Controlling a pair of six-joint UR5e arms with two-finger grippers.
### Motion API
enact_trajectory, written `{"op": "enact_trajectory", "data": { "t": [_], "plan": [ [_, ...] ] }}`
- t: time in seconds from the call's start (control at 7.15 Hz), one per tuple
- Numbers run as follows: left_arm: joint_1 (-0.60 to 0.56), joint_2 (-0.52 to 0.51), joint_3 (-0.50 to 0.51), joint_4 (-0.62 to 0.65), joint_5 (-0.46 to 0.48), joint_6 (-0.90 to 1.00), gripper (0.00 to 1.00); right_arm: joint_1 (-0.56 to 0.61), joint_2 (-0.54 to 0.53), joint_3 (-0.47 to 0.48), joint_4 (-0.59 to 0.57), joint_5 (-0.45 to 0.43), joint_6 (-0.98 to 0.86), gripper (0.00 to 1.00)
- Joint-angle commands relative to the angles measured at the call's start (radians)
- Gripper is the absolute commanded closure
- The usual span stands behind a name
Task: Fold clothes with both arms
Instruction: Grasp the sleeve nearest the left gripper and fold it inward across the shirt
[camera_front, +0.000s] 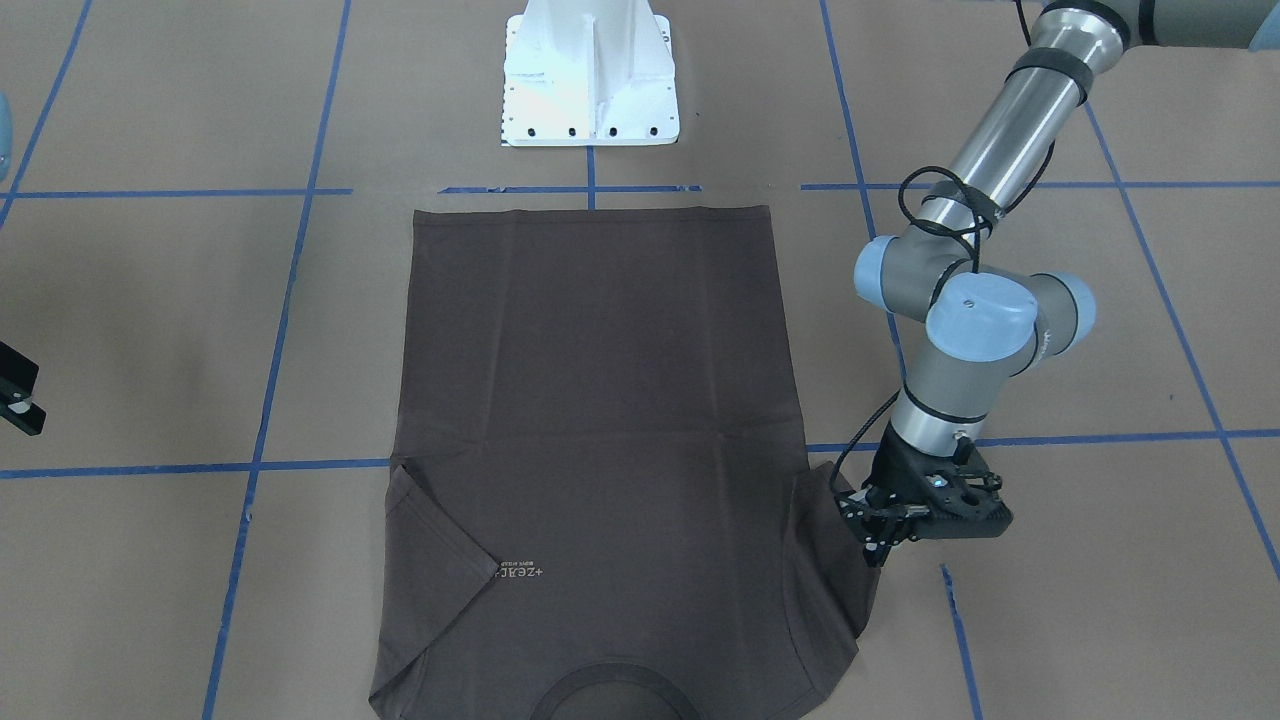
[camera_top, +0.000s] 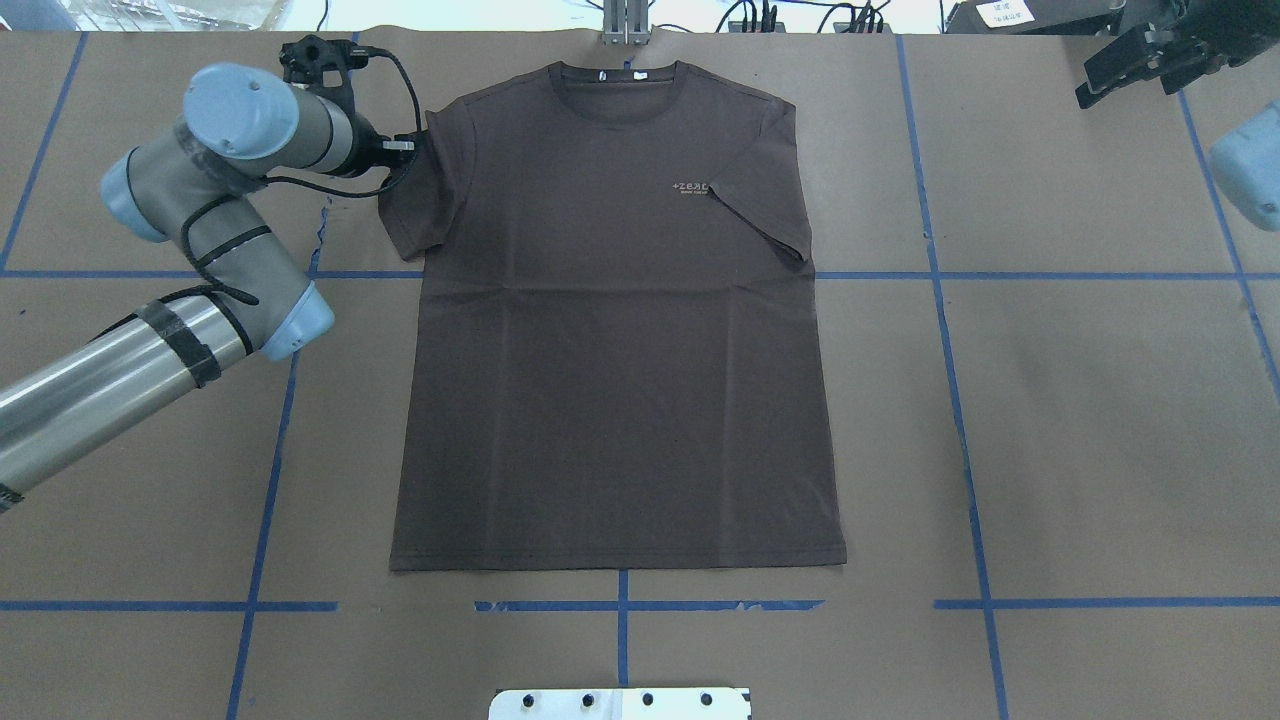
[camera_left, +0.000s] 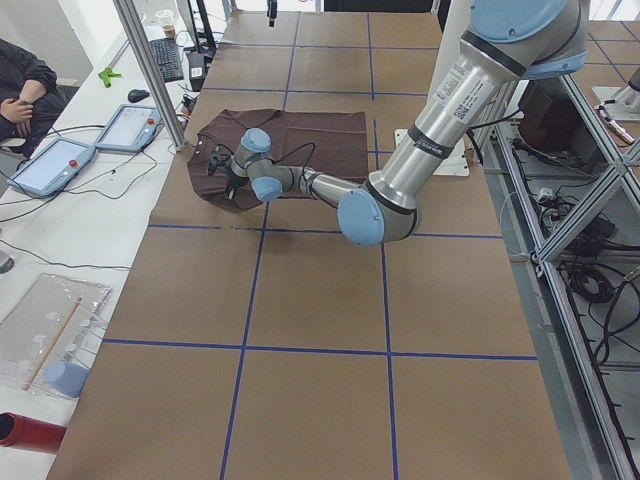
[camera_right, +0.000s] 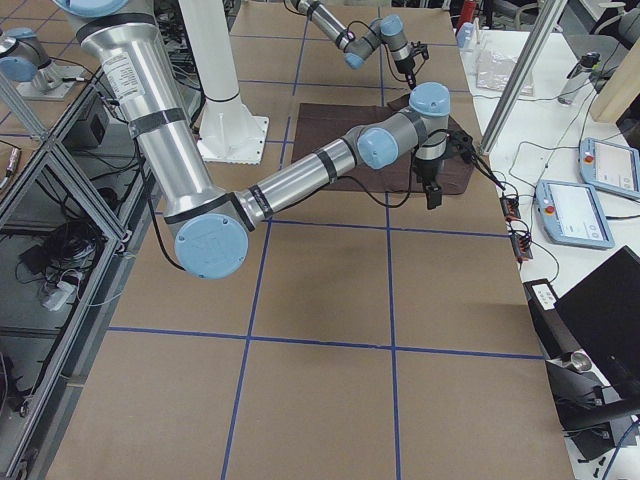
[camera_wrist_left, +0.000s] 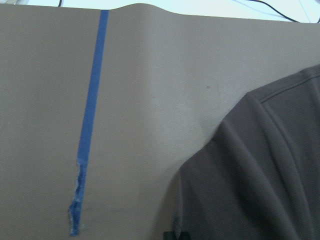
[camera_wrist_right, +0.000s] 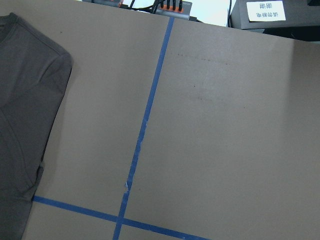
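The dark grey-brown T-shirt (camera_top: 610, 350) lies flat on the brown table, collar at the far edge, and shows in the front view (camera_front: 600, 400) too. One sleeve (camera_top: 760, 200) is folded in over the chest beside the pale logo (camera_top: 690, 187). My left gripper (camera_top: 405, 148) is low at the hem of the other sleeve (camera_top: 410, 190) and looks shut on it. The left wrist view shows that sleeve (camera_wrist_left: 260, 165) puckered toward the fingertips. My right gripper (camera_top: 1125, 75) hovers off the shirt at the far right corner, open and empty.
The white pedestal base (camera_front: 590, 80) stands at the robot's side of the table. Blue tape lines (camera_top: 940, 275) grid the brown paper. In the left side view, tablets (camera_left: 130, 125), a metal post (camera_left: 150, 70) and a seated person (camera_left: 20, 85) are beyond the far edge.
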Motion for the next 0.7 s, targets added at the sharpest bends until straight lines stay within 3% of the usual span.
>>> {"op": "enact_trajectory", "data": {
  "t": [0.0,0.56],
  "plan": [
    [0.052,-0.122,0.001,0.177,0.004,-0.083,1.0,0.0,0.002,-0.001,0.0,-0.001,0.003,0.0],
    [0.085,-0.156,0.021,0.231,0.041,-0.1,1.0,-0.002,0.003,-0.001,0.0,-0.003,0.006,0.0]
  ]
}}
